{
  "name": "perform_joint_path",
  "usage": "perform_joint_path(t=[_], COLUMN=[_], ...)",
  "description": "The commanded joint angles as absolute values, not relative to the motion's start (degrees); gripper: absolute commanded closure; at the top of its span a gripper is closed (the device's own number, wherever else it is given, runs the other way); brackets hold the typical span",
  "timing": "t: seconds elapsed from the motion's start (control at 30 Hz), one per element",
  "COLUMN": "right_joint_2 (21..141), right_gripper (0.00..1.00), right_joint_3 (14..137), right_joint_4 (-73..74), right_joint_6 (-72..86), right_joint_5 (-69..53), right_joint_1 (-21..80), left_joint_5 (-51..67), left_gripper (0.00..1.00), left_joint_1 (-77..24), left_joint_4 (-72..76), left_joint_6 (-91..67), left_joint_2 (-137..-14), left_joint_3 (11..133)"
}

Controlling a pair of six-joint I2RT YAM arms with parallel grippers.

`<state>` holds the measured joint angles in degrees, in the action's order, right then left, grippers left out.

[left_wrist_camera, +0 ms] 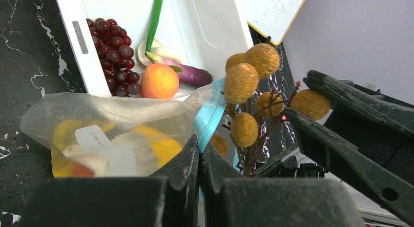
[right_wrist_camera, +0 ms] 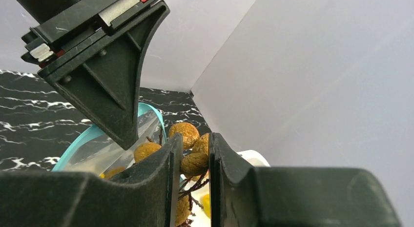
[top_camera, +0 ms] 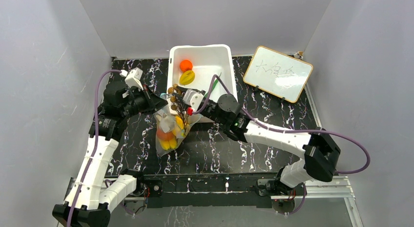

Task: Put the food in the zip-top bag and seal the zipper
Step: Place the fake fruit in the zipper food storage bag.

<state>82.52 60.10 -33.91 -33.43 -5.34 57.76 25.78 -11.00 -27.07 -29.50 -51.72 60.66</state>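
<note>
Zip-top bag [top_camera: 171, 134], seemingly flimsy and slippery, slumps just before the white tub [top_camera: 200, 46]. Its stiffer zipper [left_wrist_camera: 210, 114] looks the soundest hold, and the left gripper [left_wrist_camera: 200, 146] pinches it there. The right gripper [right_wrist_camera: 193, 144] narrowly clasps a light, twiggy fruit cluster [left_wrist_camera: 242, 83] at its mouth.

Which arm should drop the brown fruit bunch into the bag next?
Right. The right fingers grip the twiggy bunch of round brown fruits beside the clear plastic bag's mouth; the left fingers are pinching its teal-blue strip.

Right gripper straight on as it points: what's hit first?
Probably the zip-top bag mouth, pinched by the left gripper, just beyond the brown fruit cluster the right gripper holds; depth unclear.
</note>
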Motion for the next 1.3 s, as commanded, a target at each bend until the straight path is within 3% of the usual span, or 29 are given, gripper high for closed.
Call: perform_joint_path(t=[0.0, 0.5, 0.93, 1.27], right_joint_2=[85.40, 88.13, 87.29, 83.42], right_gripper=[0.98, 1.00, 1.00, 0.98], right_joint_3=[60.29, 60.76, 50.35, 45.98], right_joint_4=[-43.20, -56.25, -68.80, -64.95], right_joint_6=[-39.38, -40.58, -42.00, -33.60], right_joint_5=[-4.90, 0.41, 4.91, 5.07], right_joint_1=[58.00, 58.05, 60.02, 61.53], left_joint_5=[28.63, 29.36, 31.51, 31.41], left_gripper=[1.00, 1.00, 1.00, 1.00], left_joint_1=[-11.25, -11.24, -11.25, -11.19], left_joint_4=[-26.07, -22.97, -18.87, -18.23], left_joint_6=[-28.94, -33.75, -40.19, -41.19], left_joint_2=[-52.02, -51.31, -50.42, -50.07], left_joint_3=[61.06, 59.57, 58.95, 59.16])
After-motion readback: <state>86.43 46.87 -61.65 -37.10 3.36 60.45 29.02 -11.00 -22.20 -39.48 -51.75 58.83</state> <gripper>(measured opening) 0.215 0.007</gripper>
